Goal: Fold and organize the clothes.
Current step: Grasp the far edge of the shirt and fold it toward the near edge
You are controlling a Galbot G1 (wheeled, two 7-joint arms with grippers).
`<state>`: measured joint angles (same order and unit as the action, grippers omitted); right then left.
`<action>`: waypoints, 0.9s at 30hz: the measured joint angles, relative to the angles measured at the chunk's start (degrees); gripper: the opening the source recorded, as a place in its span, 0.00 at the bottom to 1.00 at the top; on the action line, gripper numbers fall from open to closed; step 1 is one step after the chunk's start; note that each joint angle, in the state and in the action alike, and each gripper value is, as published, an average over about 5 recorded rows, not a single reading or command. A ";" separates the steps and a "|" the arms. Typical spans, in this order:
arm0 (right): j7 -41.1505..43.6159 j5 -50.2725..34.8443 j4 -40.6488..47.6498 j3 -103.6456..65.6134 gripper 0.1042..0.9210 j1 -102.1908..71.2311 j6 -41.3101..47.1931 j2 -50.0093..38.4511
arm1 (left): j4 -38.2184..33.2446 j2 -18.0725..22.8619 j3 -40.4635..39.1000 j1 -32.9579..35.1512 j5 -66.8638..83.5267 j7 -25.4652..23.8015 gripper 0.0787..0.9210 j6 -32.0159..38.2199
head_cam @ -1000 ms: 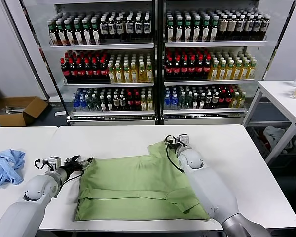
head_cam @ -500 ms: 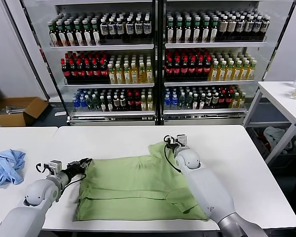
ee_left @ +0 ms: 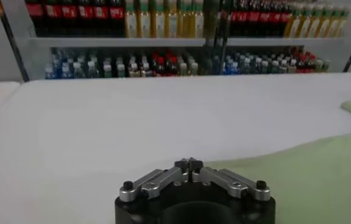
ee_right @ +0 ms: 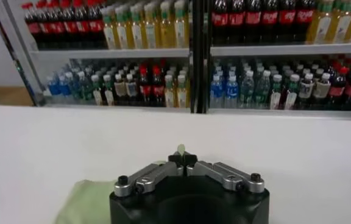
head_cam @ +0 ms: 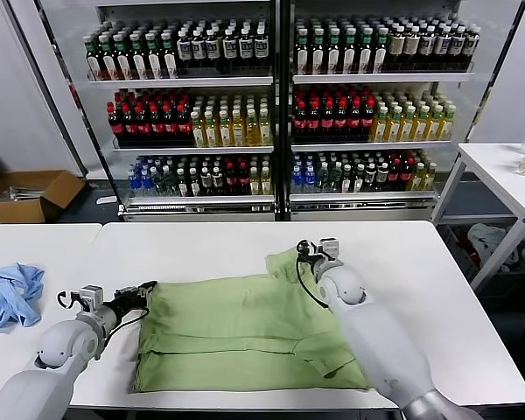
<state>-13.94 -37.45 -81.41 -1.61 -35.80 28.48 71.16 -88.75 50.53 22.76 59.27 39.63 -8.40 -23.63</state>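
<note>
Here, on the white table (head_cam: 201, 241), the scene from left to right:

Sky-blue garment (head_cam: 10, 294): crumpled well to the left of the shirt, not part of my job.

Left gripper (head_cam: 144, 290): mine, at the shirt's far-left corner; jaws clenched, tips meeting in the wrist view (ee_left: 188, 163), with no cloth visibly between them.

Green shirt (head_cam: 245, 332): spread flat across the table's near half, plain side up, one lengthwise crease showing near its front edge.

Right gripper (head_cam: 308, 251): mine, at the shirt's far-right corner; jaws clenched on a sliver of green fabric, seen poking between the tips in the wrist view (ee_right: 182, 156).

Step in hand: I judge this to be the grasp of the two far corners ahead of a fold toward me.

Next move: my left jaws likely stay shut on their corner; both corners should rise evenly and travel together.

Writing: none legible; the bottles in the cooler (head_cam: 280, 105) behind the shirt are too small to read.
</note>
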 measured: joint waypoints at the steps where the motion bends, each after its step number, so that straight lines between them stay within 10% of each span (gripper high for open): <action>1: -0.30 -0.66 -2.19 -0.52 0.00 -1.13 0.28 -0.90 | -0.95 -0.24 0.27 0.66 0.48 0.44 0.02 0.36; 27: -1.42 -2.33 -40.92 -16.71 0.00 -35.07 1.51 -12.14 | -19.53 -1.93 11.22 22.36 3.59 5.81 0.01 2.13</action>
<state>-15.37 -39.78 -122.33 -18.32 -70.87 29.98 59.02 -108.28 48.59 33.98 81.63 43.23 -2.60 -21.50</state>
